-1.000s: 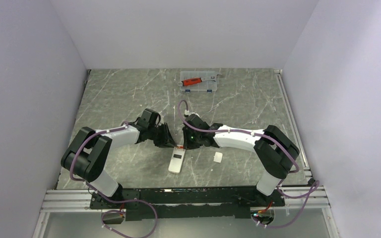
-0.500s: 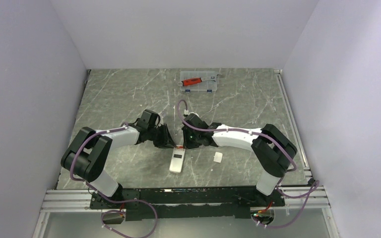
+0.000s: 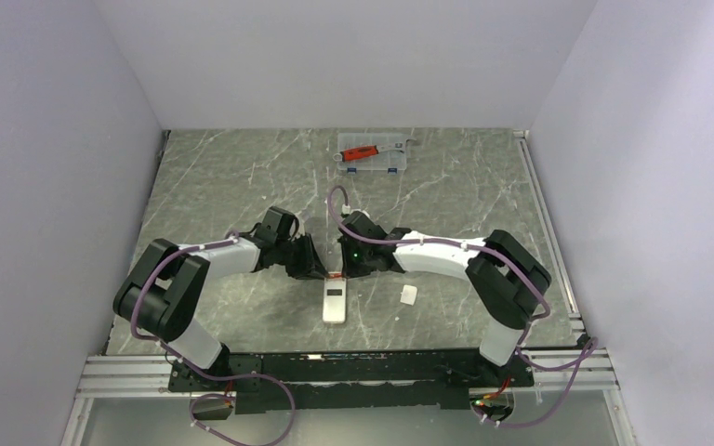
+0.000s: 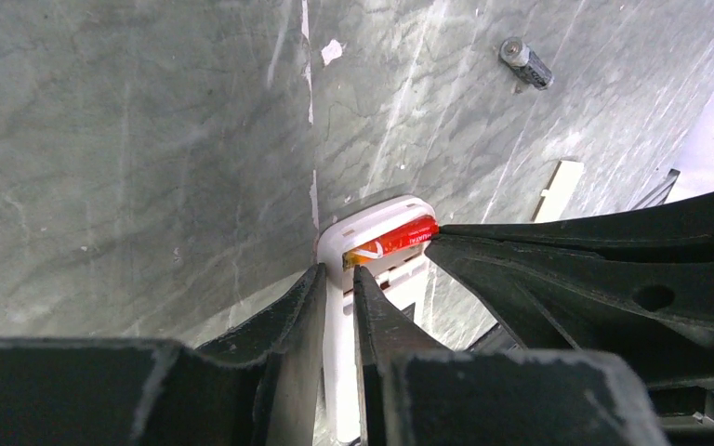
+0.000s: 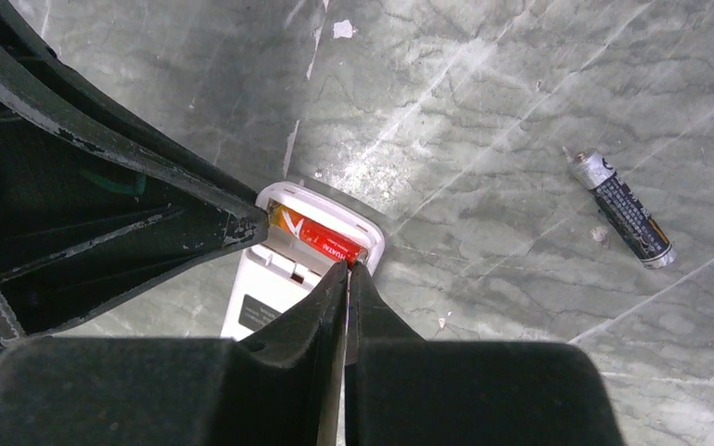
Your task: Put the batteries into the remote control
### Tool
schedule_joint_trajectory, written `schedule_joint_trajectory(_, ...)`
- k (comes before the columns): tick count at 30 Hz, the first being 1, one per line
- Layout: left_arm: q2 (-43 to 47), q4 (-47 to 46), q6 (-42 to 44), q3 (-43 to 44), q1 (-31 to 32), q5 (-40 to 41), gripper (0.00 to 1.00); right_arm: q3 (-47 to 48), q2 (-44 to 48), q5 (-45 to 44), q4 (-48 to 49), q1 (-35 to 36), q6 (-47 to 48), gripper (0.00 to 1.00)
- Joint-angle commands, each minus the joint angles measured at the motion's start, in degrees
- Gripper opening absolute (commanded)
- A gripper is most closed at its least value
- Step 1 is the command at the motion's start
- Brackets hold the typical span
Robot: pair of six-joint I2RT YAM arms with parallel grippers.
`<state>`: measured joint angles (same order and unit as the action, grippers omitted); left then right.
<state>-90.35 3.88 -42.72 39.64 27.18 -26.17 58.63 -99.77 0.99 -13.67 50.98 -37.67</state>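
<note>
Progress, we judge, is half: one red cylindrical battery [image 5: 321,240] sits in the white rectangular remote control [image 3: 335,302] at frame centre, our right end effector [image 5: 347,269] closed empty at its end, the left end effector [image 4: 339,279] barely parted, grip unclear, the dark second battery [image 5: 625,212] loose on the desk [image 3: 223,177] at right.

On table [image 3: 223,177], centre, between gripper tips and arm bases: remote control [image 3: 335,302], lying flat, recess up. First battery [image 4: 390,243] crosswise in recess at remote's far end. Left gripper [image 4: 339,276] astride that end's left edge; right gripper [image 5: 345,267] tip against battery's other end. Second battery [image 5: 623,209] loose on table, apart, right of remote in both wrist views. Square piece [image 3: 409,295] near remote's right. Case [image 3: 392,158] at far centre, tool [image 3: 363,151] on top.
</note>
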Motion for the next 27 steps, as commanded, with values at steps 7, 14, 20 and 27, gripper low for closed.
schedule_joint_trajectory(7,2.2,-1.1,0.4,0.5,0.3,-2.3,0.22,5.5,-4.2,2.1,-0.1,1.4,1.6,0.03)
schedule_joint_trajectory(14,2.0,-0.7,0.8,0.9,0.3,-2.1,0.22,7.8,-7.0,2.3,-2.6,2.6,4.0,0.01)
schedule_joint_trajectory(20,2.4,0.5,1.4,1.4,0.3,-1.4,0.22,9.0,-8.0,2.3,-4.5,3.5,5.6,0.0)
schedule_joint_trajectory(27,2.5,0.7,1.4,1.8,0.3,-1.2,0.22,9.8,-8.7,1.3,-7.8,4.3,7.3,0.0)
